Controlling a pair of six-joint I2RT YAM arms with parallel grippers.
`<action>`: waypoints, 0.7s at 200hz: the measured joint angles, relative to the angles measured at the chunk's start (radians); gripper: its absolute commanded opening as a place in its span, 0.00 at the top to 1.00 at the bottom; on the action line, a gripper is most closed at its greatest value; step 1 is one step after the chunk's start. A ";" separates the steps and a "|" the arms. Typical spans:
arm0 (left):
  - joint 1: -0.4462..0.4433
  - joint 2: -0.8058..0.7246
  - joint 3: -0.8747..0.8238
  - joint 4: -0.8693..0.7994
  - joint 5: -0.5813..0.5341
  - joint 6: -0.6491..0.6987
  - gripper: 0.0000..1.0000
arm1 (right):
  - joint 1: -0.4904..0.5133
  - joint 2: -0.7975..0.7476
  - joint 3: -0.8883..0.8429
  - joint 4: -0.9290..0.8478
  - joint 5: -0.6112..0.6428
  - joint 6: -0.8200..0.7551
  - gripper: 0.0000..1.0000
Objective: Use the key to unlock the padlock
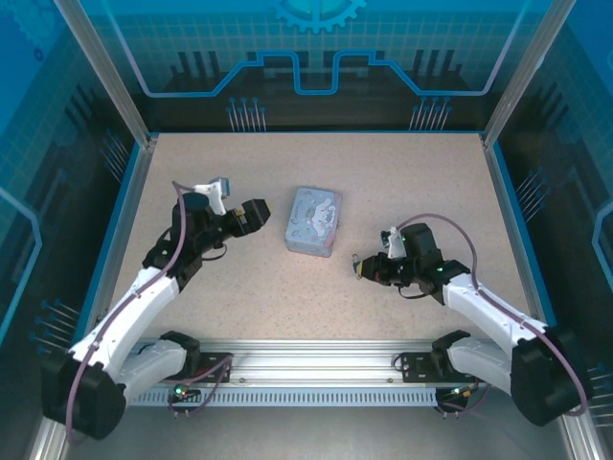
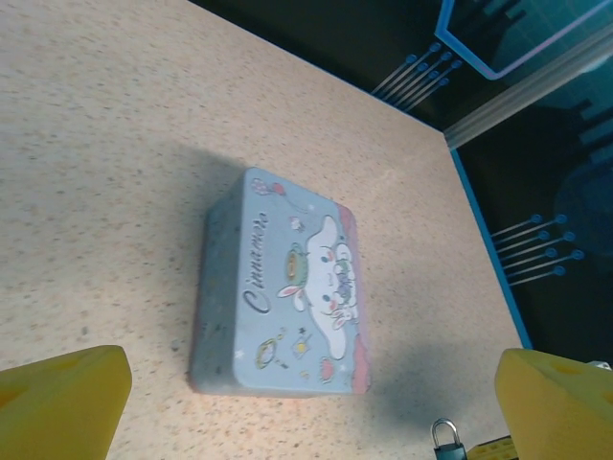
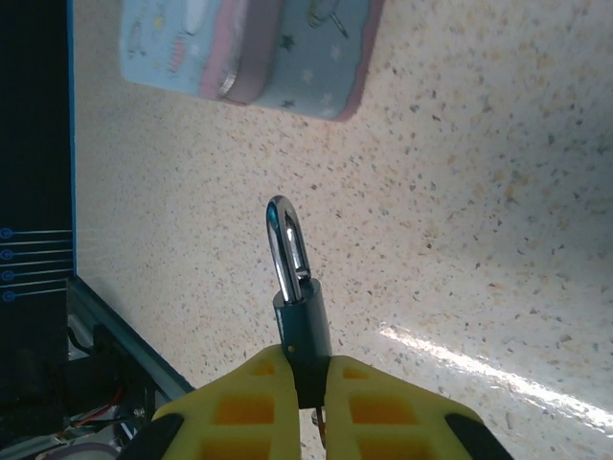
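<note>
Padlock: tiny dark-metal padlock with a silvery shackle, near the pale blue cartoon-printed tin, not touching it.
Right pincer: clamped on the padlock body, shackle sticking out free.
Left pincer: spread wide, holding nothing, facing the tin.
Handling: probably light, rigid and slick, so apt to pivot. Grip the body's flat sides.
Tabletop: speckled beige.

— What colours are on that rounded rectangular tin box?
— Pale blue, with a pink band along the edge. The lid has a white long-eared cartoon figure, small stars and dark cursive lettering.
— And the small metal padlock?
— Dark teal body, bright silvery shackle. The right gripper has yellow fingers edged in black. The flat tabletop is beige with brown speckles.
</note>
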 measured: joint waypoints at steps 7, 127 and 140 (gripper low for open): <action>0.003 -0.018 -0.008 -0.014 -0.012 0.007 0.01 | 0.000 0.021 -0.012 0.023 -0.004 0.014 0.90; 0.021 -0.059 -0.044 -0.092 -0.061 0.014 0.01 | 0.039 0.306 -0.038 0.257 -0.007 0.108 0.89; 0.021 -0.059 -0.049 -0.092 -0.061 0.014 0.01 | 0.040 0.325 -0.038 0.267 -0.004 0.109 0.89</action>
